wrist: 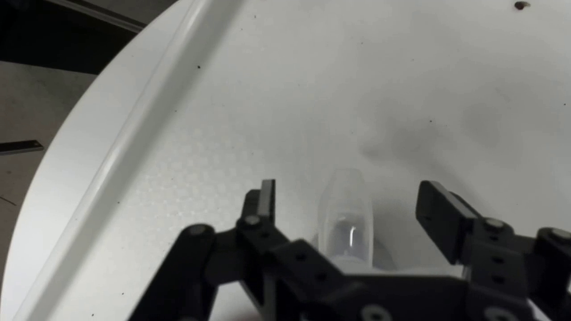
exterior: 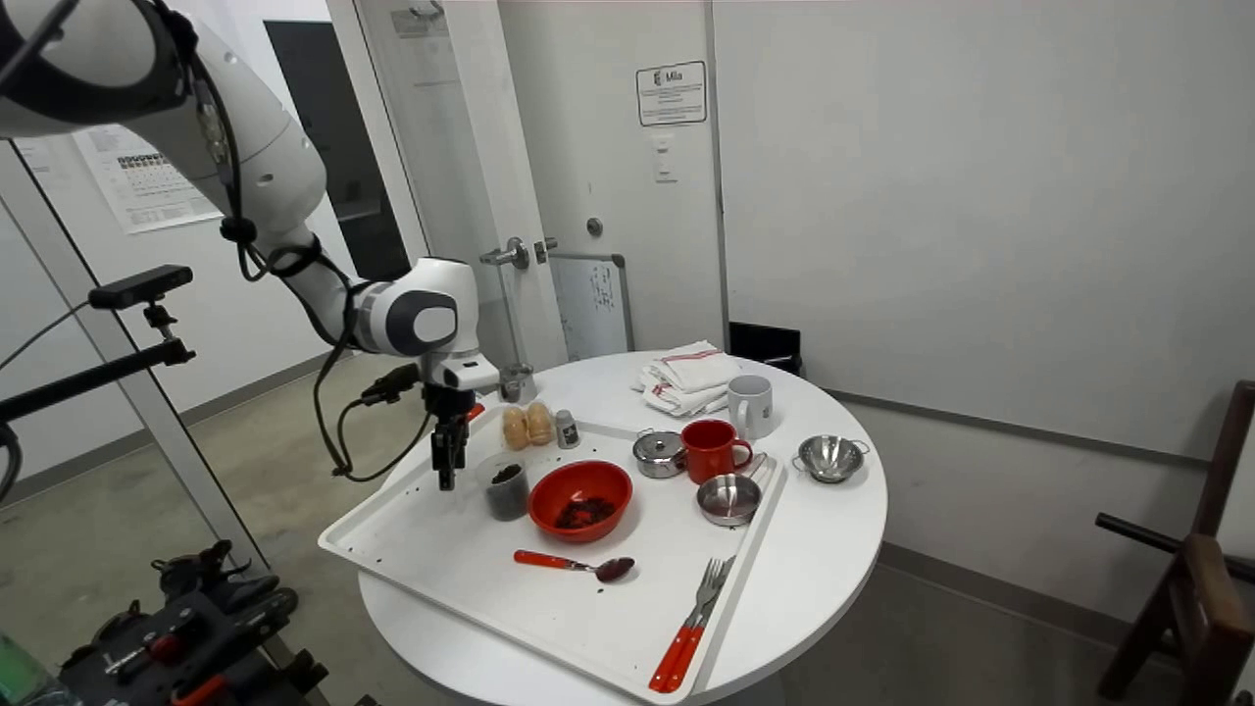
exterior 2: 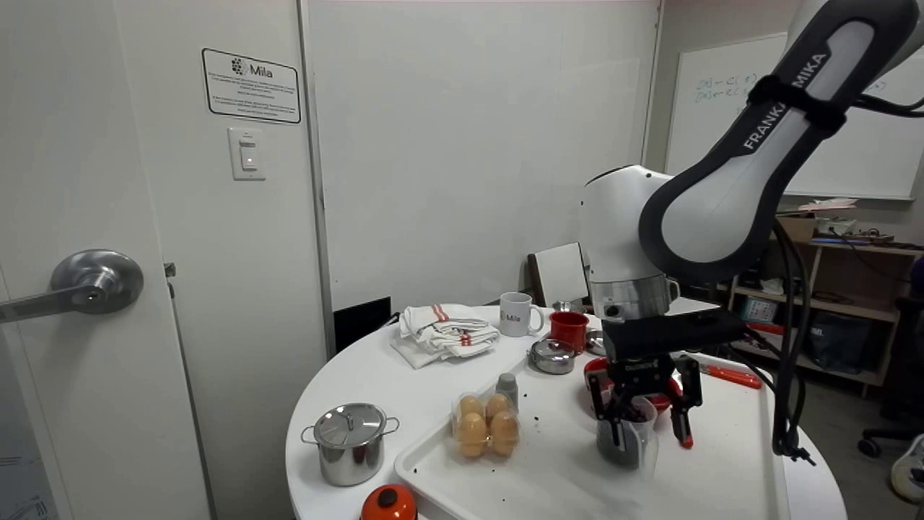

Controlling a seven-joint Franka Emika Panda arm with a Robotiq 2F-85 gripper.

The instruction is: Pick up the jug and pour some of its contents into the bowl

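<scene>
Wrist view has the jaws standing wide apart, the clear handle (wrist: 345, 223) of the jug (exterior: 507, 498) showing between them with space on either side. The jug stands upright on a white tray (exterior: 431, 549), dark bits showing at its mouth. In an exterior view it comes between the jaws on its left and the red bowl (exterior: 580, 482) on its right, just beside the bowl; whether the two touch cannot be told. More dark bits lie in the bottom of the bowl.

On the near side of the bowl lies a red-handled spoon (exterior: 580, 565), and at the tray's near right a fork (exterior: 670, 657) and a knife (exterior: 690, 651) lie side by side. Toward the far left are brown eggs (exterior: 540, 424) and a grey shaker (exterior: 567, 431). To the right of the bowl are a lidded pan (exterior: 659, 454), a red cup (exterior: 708, 453) and a shallow pan (exterior: 729, 500). The tray rests on a round white surface (exterior: 833, 529), which also carries folded cloths (exterior: 691, 378), a pale mug (exterior: 750, 406) and a two-handled metal dish (exterior: 831, 459) at the right.
</scene>
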